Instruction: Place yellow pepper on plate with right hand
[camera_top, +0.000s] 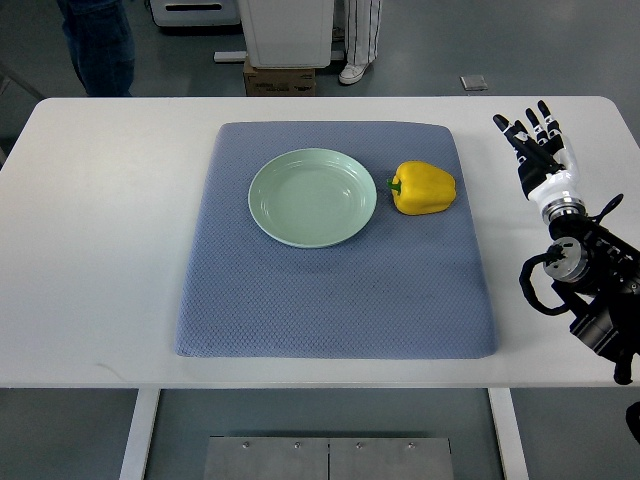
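**Pepper waits beside the plate, right hand not yet on it**

The yellow pepper (424, 188) lies on its side on the blue mat (330, 300), slightly right of the frame's centre, with its green stem turned toward the plate (272, 215). It is just beside the plate's right rim; I cannot tell if they touch. The plate is pale green and holds nothing.

The right hand (537, 150) hovers at the right side of the frame, over the white table (100, 250) and off the mat. Its fingers are stretched out and hold nothing. The left hand is not visible.

What may go wrong, in my judgement: the pepper is round and smooth, so a grasp that closes off-centre could push it to roll, maybe against the plate. Because the plate is so near, the fingers on that side have little room and could knock the rim.

Nothing stands between hand and pepper. At the upper edge there are a cardboard box (280, 78) and the legs of people (100, 45), well away from the work.
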